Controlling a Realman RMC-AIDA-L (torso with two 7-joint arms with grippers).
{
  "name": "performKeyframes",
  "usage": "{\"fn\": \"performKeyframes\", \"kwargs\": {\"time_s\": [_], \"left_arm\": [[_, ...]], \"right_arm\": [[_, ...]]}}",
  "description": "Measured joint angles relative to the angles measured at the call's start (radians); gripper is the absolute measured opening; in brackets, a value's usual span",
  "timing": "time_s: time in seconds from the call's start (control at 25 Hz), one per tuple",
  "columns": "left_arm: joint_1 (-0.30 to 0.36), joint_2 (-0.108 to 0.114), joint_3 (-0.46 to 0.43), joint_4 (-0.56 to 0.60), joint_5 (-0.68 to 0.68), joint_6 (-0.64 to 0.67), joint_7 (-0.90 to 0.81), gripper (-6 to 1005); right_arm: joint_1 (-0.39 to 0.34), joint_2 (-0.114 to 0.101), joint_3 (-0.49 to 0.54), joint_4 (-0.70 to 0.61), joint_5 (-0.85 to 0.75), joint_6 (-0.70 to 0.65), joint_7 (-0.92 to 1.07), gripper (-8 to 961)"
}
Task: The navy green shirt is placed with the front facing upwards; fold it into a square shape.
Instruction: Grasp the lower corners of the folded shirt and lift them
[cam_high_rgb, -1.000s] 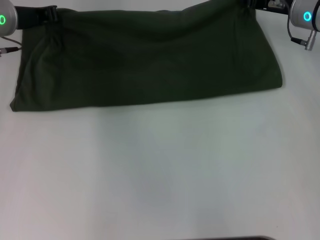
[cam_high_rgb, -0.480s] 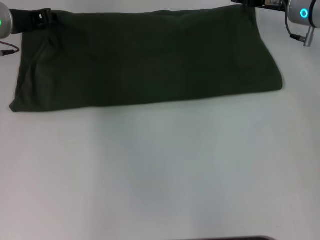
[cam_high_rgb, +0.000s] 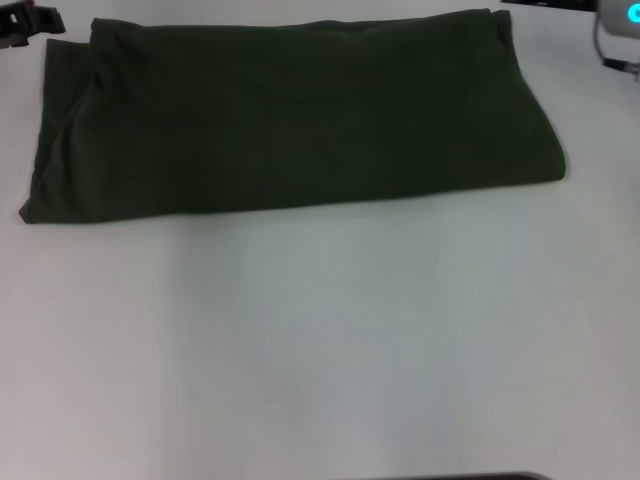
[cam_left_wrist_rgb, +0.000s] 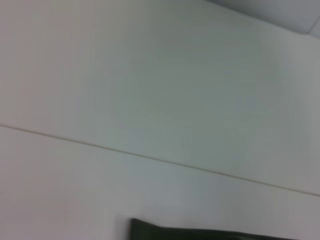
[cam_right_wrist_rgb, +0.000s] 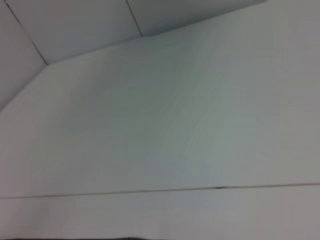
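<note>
The navy green shirt (cam_high_rgb: 290, 115) lies flat on the white table (cam_high_rgb: 320, 340), folded into a wide band. The left gripper (cam_high_rgb: 28, 22) is just beside the shirt's far left corner, apart from it. Near the far right corner only a small part of the right arm (cam_high_rgb: 620, 20) shows.

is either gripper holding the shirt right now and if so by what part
Neither holds it. The navy green shirt lies folded on the table. The left gripper is off its far left corner; the right arm sits at the far right edge.
</note>
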Motion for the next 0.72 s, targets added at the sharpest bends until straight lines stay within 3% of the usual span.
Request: {"fn": "performKeyframes", "kwargs": {"time_s": [0.12,0.16,0.2,0.28,0.4,0.44,0.72], "left_arm": [[0.017,0.022,-0.009,0.049,-0.093,0.138,0.023,519],[0.022,0.052,-0.011,0.048,-0.199,0.258,0.07,523],[0.026,0.065,-0.011,0.043,-0.269,0.323,0.106,527],[0.029,0.078,-0.015,0.039,-0.332,0.389,0.147,535],[0.032,0.088,-0.03,0.034,-0.408,0.484,0.201,546],[0.029,0.097,-0.063,0.034,-0.435,0.578,0.235,550],[0.029,0.105,-0.087,0.022,-0.429,0.706,0.266,577]], "right_arm": [[-0.049,-0.011,0.012,-0.09,0.019,-0.123,0.018,466],[-0.062,-0.013,0.021,-0.116,0.031,-0.173,0.013,470],[-0.073,-0.015,0.03,-0.134,0.042,-0.223,0.004,475],[-0.088,-0.022,0.047,-0.151,0.06,-0.317,-0.022,693],[-0.101,-0.03,0.059,-0.149,0.062,-0.374,-0.04,746],[-0.107,-0.031,0.057,-0.149,0.06,-0.379,-0.045,764],[-0.121,-0.028,0.052,-0.148,0.06,-0.423,-0.086,888]]}}
